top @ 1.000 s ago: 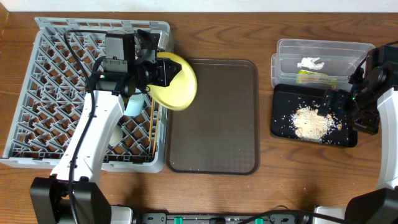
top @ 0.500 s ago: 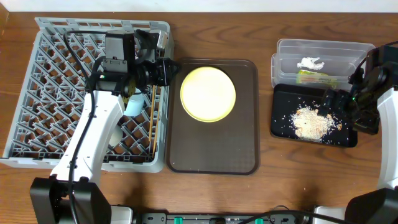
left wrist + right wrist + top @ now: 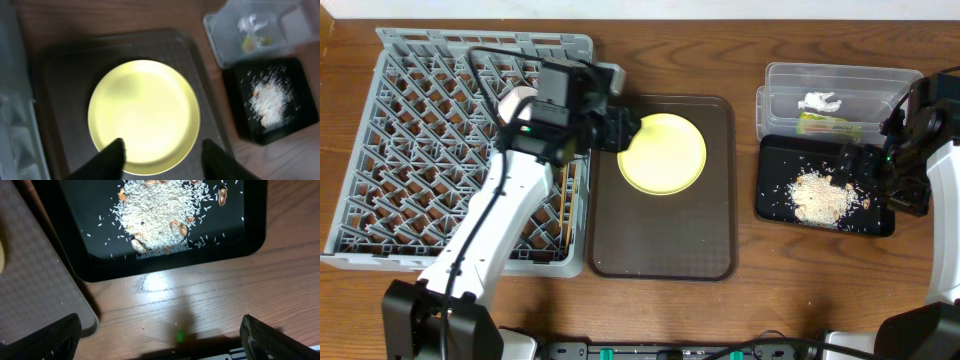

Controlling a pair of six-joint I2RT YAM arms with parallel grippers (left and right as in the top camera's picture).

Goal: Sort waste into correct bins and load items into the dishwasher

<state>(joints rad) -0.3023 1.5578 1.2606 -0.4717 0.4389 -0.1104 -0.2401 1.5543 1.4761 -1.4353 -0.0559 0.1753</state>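
The yellow plate (image 3: pixel 663 152) lies flat on the brown serving tray (image 3: pixel 660 240), beside the grey dish rack (image 3: pixel 410 150). My left gripper (image 3: pixel 630 130) hovers over the plate's left rim and is open. In the left wrist view the plate (image 3: pixel 144 110) fills the middle, and the left gripper (image 3: pixel 162 155) has nothing between its dark fingertips (image 3: pixel 116 152). The chopsticks (image 3: pixel 567 215) lie in the rack's right edge. My right gripper (image 3: pixel 160 340) stands wide open above bare wood by the black tray (image 3: pixel 75 240), which holds beige food bits (image 3: pixel 160 215).
The clear tub (image 3: pixel 840 75) at the back right holds a white scrap (image 3: pixel 818 102) and the green-and-orange wrapper (image 3: pixel 825 122). The black tray (image 3: pixel 770 180) touches the tub's front. My left arm crosses the rack's right side.
The plate has left my left gripper and now lies flat on the brown tray. The left arm swung right over it and its jaws opened. The right arm has not moved.
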